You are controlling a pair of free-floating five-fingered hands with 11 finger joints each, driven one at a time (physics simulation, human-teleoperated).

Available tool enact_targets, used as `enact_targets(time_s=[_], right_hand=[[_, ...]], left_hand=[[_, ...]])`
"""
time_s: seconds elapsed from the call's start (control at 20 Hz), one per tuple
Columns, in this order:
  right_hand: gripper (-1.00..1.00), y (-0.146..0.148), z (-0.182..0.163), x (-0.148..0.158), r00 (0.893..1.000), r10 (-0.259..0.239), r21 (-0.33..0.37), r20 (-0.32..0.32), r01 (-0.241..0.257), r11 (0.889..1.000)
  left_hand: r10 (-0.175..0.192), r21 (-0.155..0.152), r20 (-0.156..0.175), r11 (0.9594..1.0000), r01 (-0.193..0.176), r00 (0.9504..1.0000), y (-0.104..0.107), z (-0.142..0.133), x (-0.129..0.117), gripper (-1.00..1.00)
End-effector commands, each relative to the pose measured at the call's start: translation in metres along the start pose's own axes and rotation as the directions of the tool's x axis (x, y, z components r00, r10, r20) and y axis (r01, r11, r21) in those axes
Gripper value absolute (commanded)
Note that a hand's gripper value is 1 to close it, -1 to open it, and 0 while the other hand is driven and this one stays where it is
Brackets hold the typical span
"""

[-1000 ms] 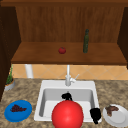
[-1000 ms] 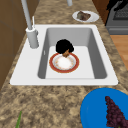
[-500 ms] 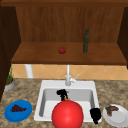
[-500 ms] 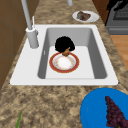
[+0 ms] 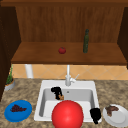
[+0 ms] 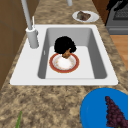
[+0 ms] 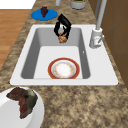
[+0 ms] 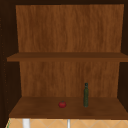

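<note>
Fingers of the left hand are curled downward, pinching a small brown crumbly morsel at their tips. The morsel hangs over the white sink basin, to the left of the red-rimmed round plate lying on the basin floor. Risk: the pinch looks shallow, so the morsel could slip and land off the plate. The hand is held wrist-up, tips down. The right hand hovers idle at the sink's front right corner, fingers curled on nothing, beside the white plate on the bench.
</note>
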Motion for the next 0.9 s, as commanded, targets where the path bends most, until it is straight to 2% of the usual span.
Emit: enact_targets(time_s=[0.0, 0.3, 0.55, 0.85], right_hand=[[0.00, 0.000, 0.000, 0.000, 1.000, 0.000, 0.000, 0.000, 0.000, 1.000], [0.00, 0.000, 0.000, 0.000, 1.000, 0.000, 0.000, 0.000, 0.000, 1.000], [0.00, 0.000, 0.000, 0.000, 1.000, 0.000, 0.000, 0.000, 0.000, 1.000], [0.00, 0.000, 0.000, 0.000, 1.000, 0.000, 0.000, 0.000, 0.000, 1.000]], left_hand=[[0.060, 0.038, -0.059, 0.9976, -0.058, 0.9965, 0.018, 0.010, 0.016, 1.00], [0.078, 0.036, -0.054, 0.9965, -0.076, 0.9955, 0.044, 0.026, 0.045, 1.00], [0.071, 0.027, -0.030, 0.9972, -0.070, 0.9970, 0.054, 0.043, 0.081, 1.00], [0.066, 0.023, -0.031, 0.9976, -0.065, 0.9973, 0.066, 0.064, 0.123, 1.00]])
